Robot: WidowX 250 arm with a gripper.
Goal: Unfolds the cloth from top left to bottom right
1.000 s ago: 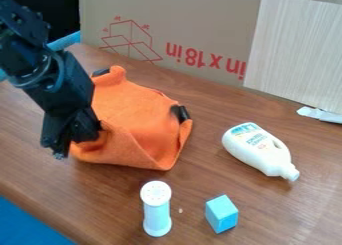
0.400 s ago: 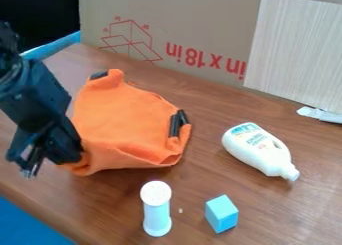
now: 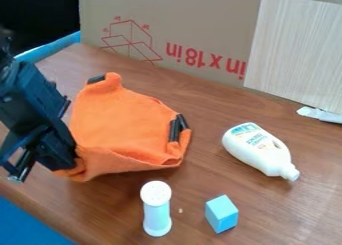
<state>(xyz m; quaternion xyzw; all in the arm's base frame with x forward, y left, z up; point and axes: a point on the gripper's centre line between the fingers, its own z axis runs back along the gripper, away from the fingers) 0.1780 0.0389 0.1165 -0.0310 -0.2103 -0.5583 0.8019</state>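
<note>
Loosely, the orange cloth (image 3: 123,126) lies bunched and creased.

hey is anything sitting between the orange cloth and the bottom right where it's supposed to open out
Yes. The light blue block stands to the lower right of the cloth. Flanking that path, the white-topped shaker stands just below the cloth, and the white bottle lies to its right.

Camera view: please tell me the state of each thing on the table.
Orange cloth: rumpled, partly folded.
White bottle: lying on its side.
White-topped shaker: standing upright.
Light blue block: resting, apart from the shaker.
White item, right edge: lying down.
</note>
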